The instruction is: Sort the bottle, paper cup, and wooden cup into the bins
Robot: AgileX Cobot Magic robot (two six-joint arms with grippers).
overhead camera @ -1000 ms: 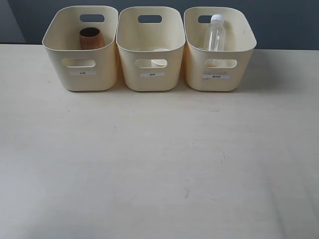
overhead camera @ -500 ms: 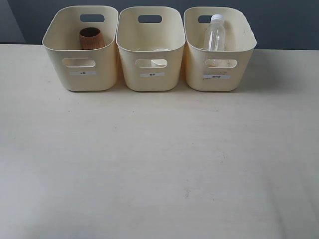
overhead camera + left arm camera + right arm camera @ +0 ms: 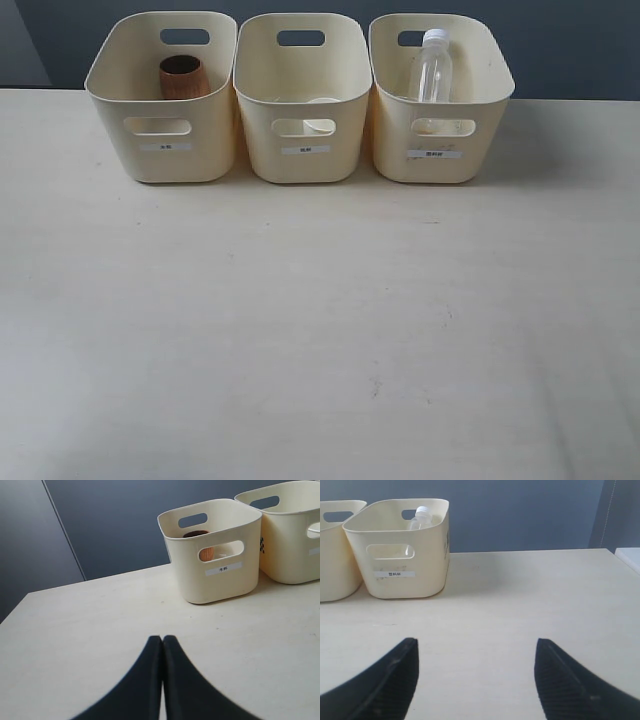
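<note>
Sorting looks complete: wooden cup [image 3: 183, 77], paper cup [image 3: 322, 102], bottle [image 3: 434, 68] binned | left gripper [image 3: 162, 642] fingers together | right gripper [image 3: 476, 655] fingers apart | advise arms stay clear.

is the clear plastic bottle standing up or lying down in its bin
Upright: the small clear plastic bottle stands in the right-hand cream plastic bin, white cap uppermost above the rim.

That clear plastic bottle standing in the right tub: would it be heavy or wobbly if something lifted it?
The clear plastic bottle with a white cap looks empty, so probably light. Being tall and narrow, it likely tips easily. Its smooth, thin walls may flex and slip when squeezed.
</note>
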